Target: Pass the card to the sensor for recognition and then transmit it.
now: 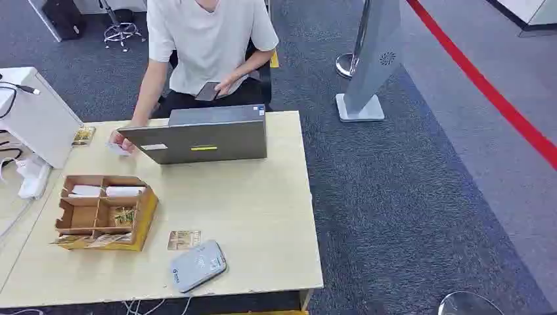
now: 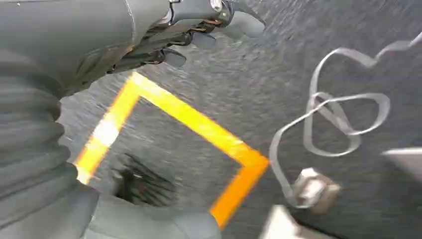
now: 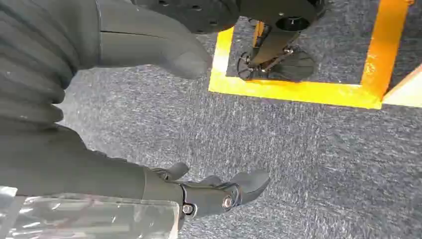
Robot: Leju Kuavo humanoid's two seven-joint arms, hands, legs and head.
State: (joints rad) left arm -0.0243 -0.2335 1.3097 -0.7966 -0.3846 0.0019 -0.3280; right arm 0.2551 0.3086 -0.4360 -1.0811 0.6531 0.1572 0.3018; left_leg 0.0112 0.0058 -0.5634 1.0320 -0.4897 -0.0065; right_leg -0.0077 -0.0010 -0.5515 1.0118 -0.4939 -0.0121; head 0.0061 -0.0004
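Card (image 1: pixel 183 239) lies flat at lower left of the head view, touching the grey sensor (image 1: pixel 198 265) just beside it on the wooden table (image 1: pixel 263 210). We see both arms hanging over carpet: our left hand (image 2: pixel 199 30) and right hand (image 3: pixel 199 129) hold nothing, fingers loosely apart. We judge the pickup not yet begun; best to pinch the card by its free edge, away from the sensor.
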